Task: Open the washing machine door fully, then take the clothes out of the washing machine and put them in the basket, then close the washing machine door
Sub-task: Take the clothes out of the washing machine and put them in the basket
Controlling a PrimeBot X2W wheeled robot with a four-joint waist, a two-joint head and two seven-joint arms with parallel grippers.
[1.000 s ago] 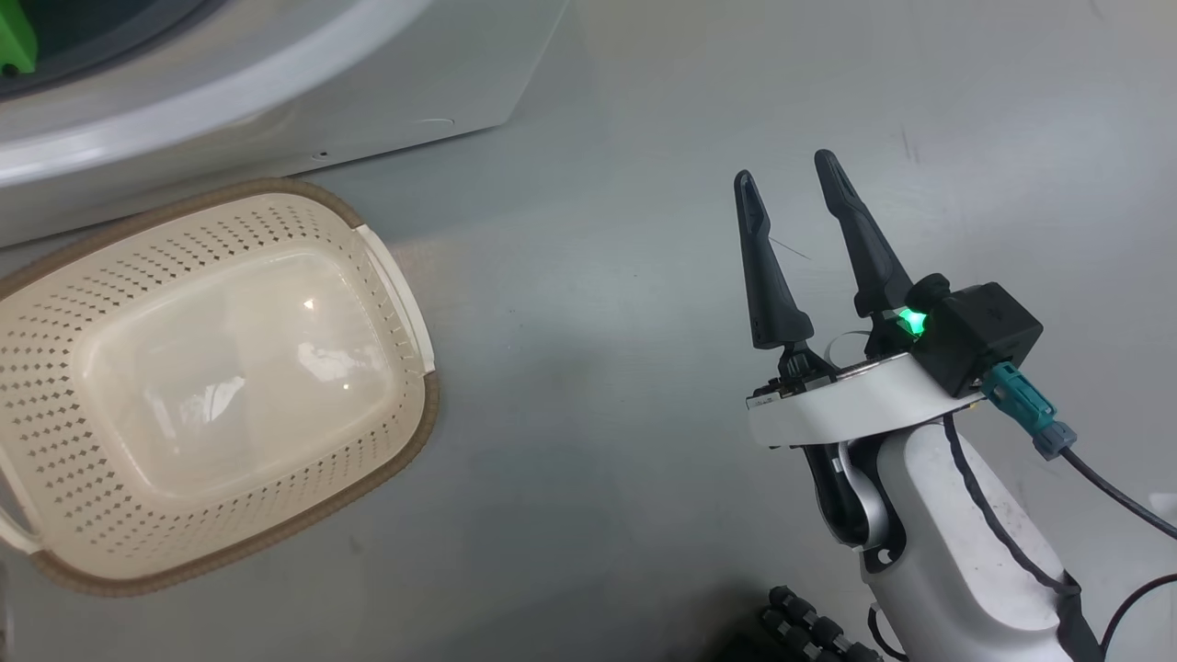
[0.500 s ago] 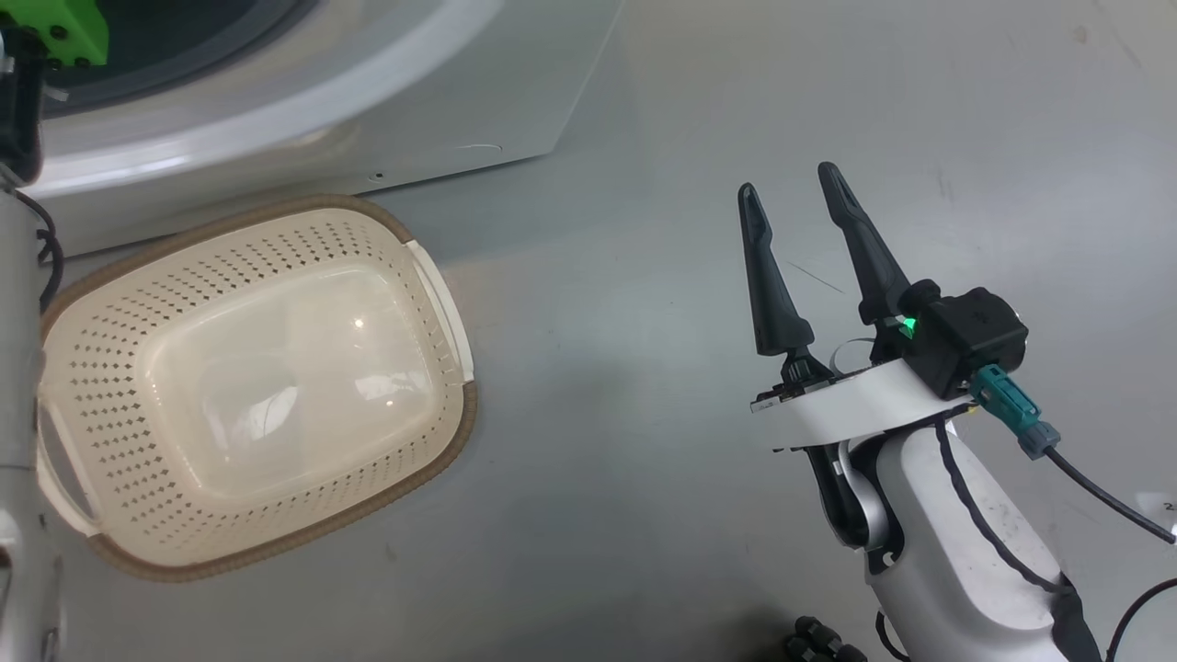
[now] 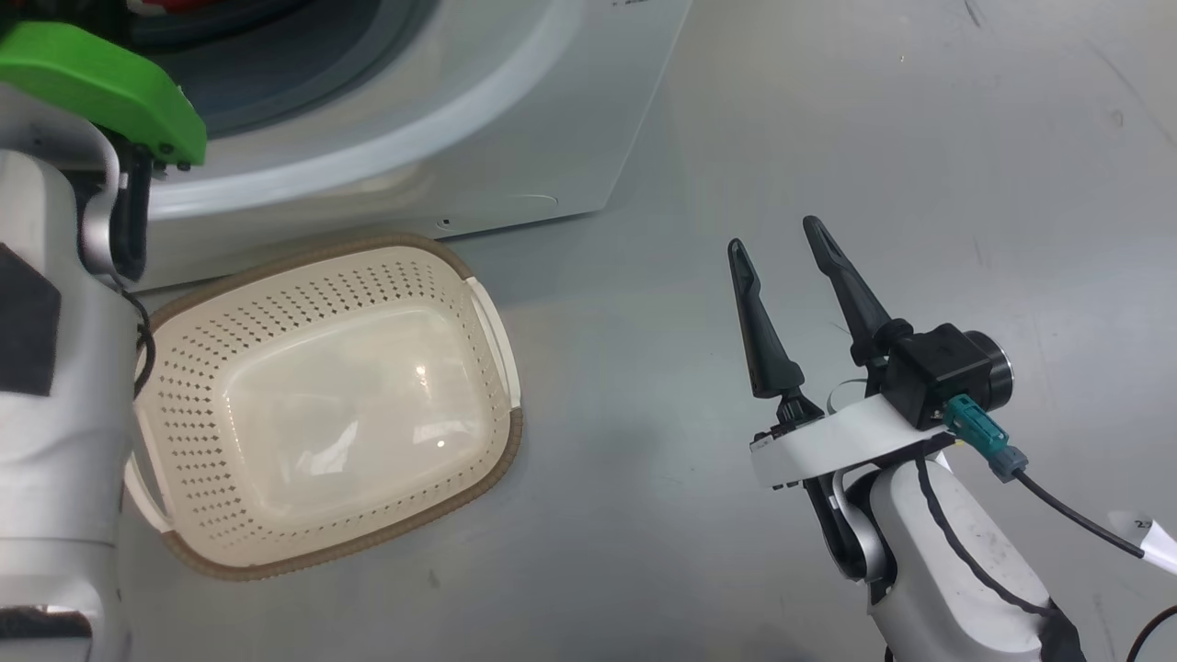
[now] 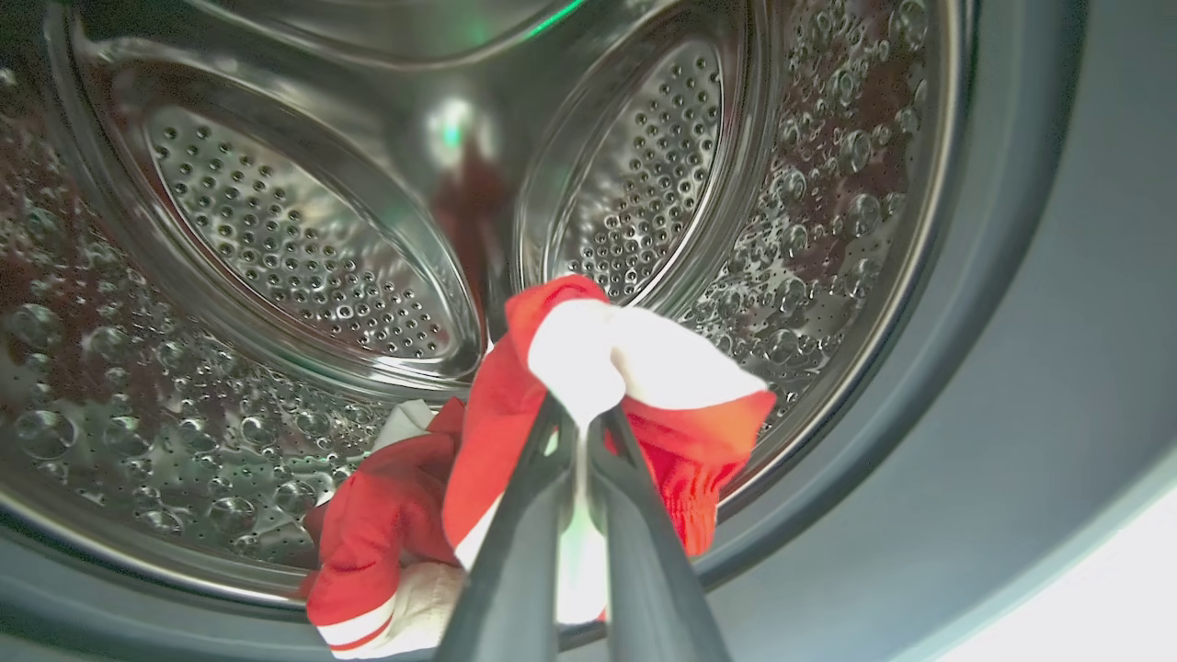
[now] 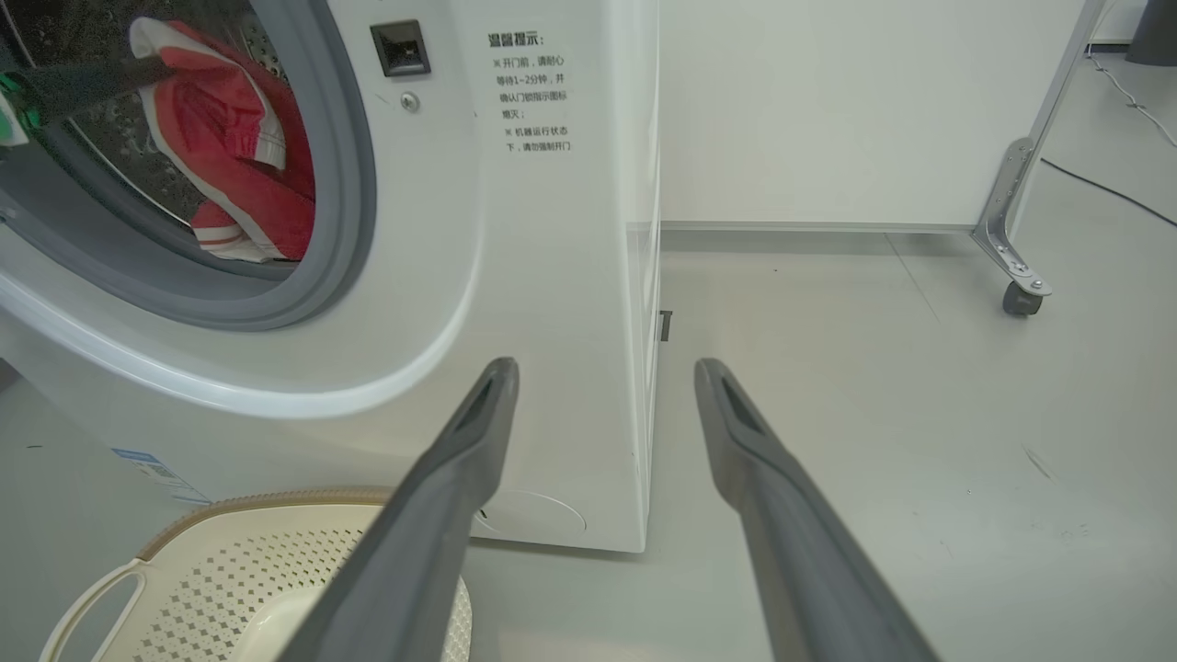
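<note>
- Clothes (image 4: 662, 368), red and white, sit inside the washing machine (image 5: 552, 276), pinched tight by the left gripper (image 4: 579, 418).
- The basket (image 3: 322, 285) sits on the floor, just below the opening.
- The right gripper (image 3: 772, 233) is wide apart, holding nothing, farther off.

The head camera swings up and left, so the basket (image 3: 276, 308) slides right across the picture and more of the washing machine (image 3: 515, 138) shows. The pale left forearm (image 3: 46, 414) with its green cap (image 3: 101, 83) enters at the left edge. By the right end effector (image 3: 773, 233), the black wrist block (image 3: 938, 368) turns its round end into view.
</note>
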